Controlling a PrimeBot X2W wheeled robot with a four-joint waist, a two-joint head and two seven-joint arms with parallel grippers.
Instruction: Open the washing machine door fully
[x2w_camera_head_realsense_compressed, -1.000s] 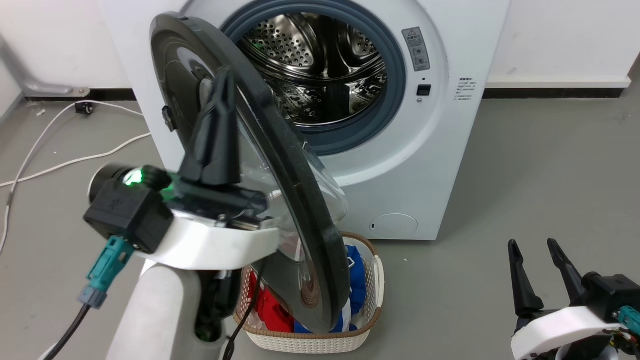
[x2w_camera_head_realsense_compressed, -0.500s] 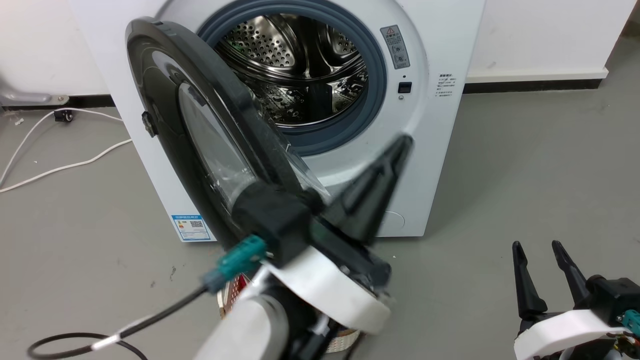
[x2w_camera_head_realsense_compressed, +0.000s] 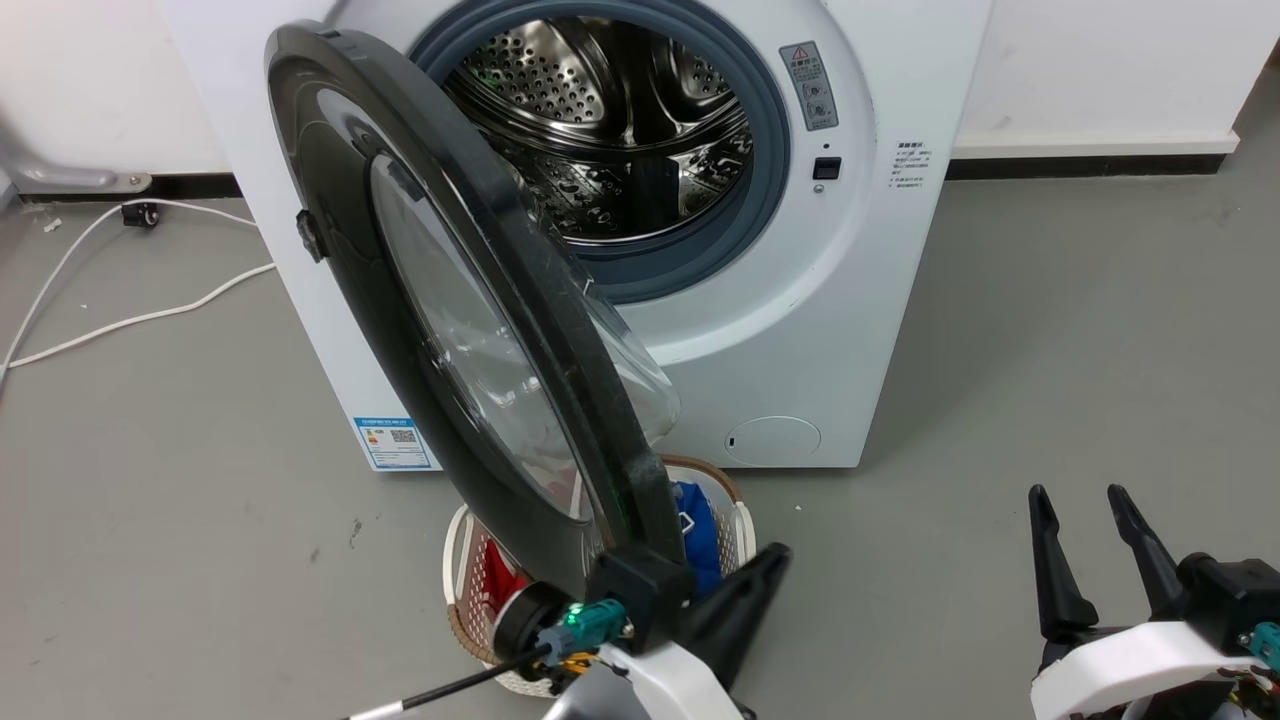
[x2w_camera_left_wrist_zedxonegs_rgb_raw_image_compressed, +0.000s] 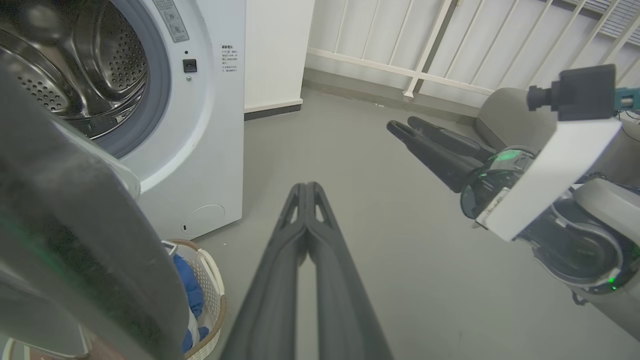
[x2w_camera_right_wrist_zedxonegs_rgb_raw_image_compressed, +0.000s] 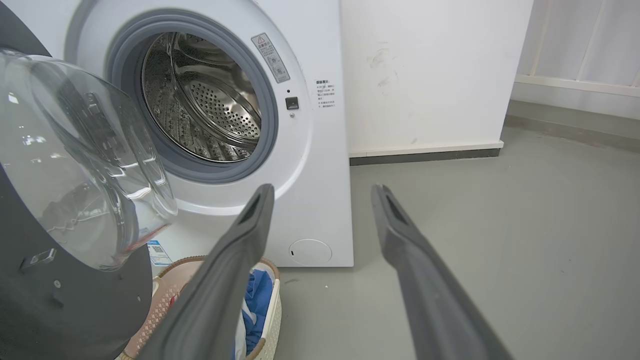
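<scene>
"Washing machine door (x2w_camera_head_realsense_compressed: 450, 330): any wider?"
"No, half-swung above the basket (x2w_camera_head_realsense_compressed: 745, 520). Left gripper (x2w_camera_left_wrist_zedxonegs_rgb_raw_image_compressed: 305, 190) has dropped off its face, jaws pressed together; right gripper (x2w_camera_head_realsense_compressed: 1076, 495) idles, jaws spread. Likely needs another push."

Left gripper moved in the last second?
Yes. Against the washing machine, the left gripper has dropped from drum height on the door to below the door's bottom edge, by the basket.
</scene>
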